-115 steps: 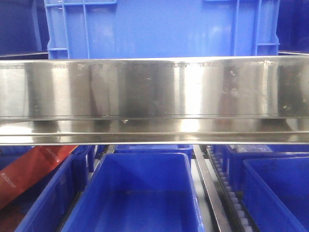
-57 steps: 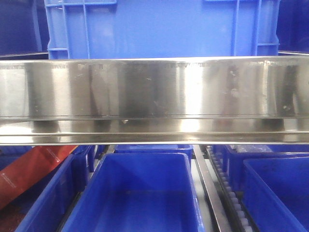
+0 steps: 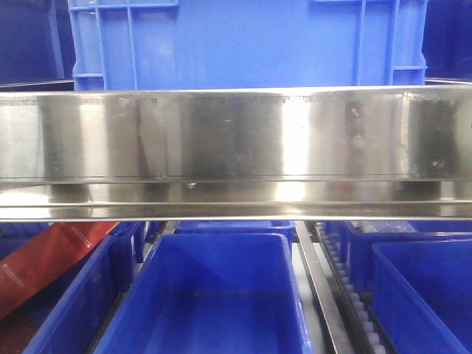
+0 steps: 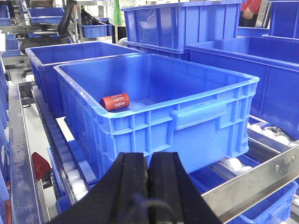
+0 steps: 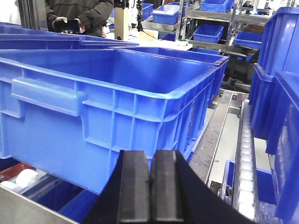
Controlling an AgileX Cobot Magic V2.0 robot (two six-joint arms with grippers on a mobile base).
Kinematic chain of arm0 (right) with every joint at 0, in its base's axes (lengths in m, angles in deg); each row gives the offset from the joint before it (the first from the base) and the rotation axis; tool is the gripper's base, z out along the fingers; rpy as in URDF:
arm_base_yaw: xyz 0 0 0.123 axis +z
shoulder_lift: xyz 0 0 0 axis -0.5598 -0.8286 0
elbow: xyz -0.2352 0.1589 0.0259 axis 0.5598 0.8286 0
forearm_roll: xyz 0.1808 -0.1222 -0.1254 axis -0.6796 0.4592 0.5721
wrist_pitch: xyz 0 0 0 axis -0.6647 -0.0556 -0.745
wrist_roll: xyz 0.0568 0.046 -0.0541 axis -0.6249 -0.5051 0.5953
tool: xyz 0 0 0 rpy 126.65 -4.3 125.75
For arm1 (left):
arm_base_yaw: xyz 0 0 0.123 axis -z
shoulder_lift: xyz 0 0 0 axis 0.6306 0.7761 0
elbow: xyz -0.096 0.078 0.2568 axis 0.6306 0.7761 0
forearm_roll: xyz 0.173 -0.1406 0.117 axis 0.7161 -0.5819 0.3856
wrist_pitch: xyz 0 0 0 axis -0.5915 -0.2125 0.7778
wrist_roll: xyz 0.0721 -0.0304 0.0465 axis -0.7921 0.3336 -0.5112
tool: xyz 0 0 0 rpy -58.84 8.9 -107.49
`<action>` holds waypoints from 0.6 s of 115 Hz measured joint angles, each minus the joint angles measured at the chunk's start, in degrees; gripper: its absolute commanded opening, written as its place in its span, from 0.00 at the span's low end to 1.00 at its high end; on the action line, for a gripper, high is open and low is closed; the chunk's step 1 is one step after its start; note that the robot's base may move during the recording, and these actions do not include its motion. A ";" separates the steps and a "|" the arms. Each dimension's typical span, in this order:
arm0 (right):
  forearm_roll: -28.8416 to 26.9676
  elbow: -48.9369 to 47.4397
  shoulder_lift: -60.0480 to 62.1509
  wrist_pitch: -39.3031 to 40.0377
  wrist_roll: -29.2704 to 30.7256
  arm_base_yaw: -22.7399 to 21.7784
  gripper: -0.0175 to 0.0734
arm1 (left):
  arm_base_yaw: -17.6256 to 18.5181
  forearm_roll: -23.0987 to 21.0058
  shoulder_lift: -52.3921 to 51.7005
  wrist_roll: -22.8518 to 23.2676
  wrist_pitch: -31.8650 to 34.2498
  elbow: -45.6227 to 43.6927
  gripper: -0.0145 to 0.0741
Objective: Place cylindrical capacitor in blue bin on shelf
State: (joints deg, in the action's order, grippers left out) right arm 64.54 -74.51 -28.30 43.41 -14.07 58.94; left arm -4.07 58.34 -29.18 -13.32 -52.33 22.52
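- Red-orange cylindrical capacitor (image 4: 115,101) lies on its side inside the blue bin (image 4: 196,114), at the floor near the bin's left wall; white digits printed along its body, seen in the left wrist view only.
- Blue bin: ribbed walls, moulded handle on the front face, resting on the shelf (image 3: 236,140), whose white rollers (image 4: 70,170) run along a rail beside and under the bin.
- Left pincer (image 4: 148,186): black pads pressed together, nothing between them; it sits in front of the bin's front wall, apart from it.
- Right pincer (image 5: 149,186): pads likewise closed flat against each other, holding nothing; just before a corner of a blue bin (image 5: 107,88).
- Front view: broad stainless beam of the shelf spans the frame, a blue bin (image 3: 247,44) standing on the tier above it, more blue bins (image 3: 214,295) on the tier below.
- Red strip (image 3: 51,258) lies slanted at lower left of the front view, beside a lower bin.
- Person in a dark jacket (image 5: 81,16) stands behind the bins, holding a phone.
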 measured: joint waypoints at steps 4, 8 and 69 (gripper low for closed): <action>0.00 0.09 0.00 0.14 0.00 0.00 0.02 | 0.00 0.00 0.00 0.00 0.00 0.00 0.04; 0.00 0.09 0.00 0.15 0.00 0.00 0.02 | 0.00 0.00 0.00 0.00 0.00 0.00 0.04; 0.10 0.09 0.00 0.15 -0.09 0.00 0.02 | -6.18 1.45 -3.21 0.00 3.23 5.22 0.04</action>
State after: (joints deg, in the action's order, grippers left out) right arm 64.65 -74.41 -28.30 43.56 -14.16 58.94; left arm -10.25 59.80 -32.39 -13.32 -49.11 27.74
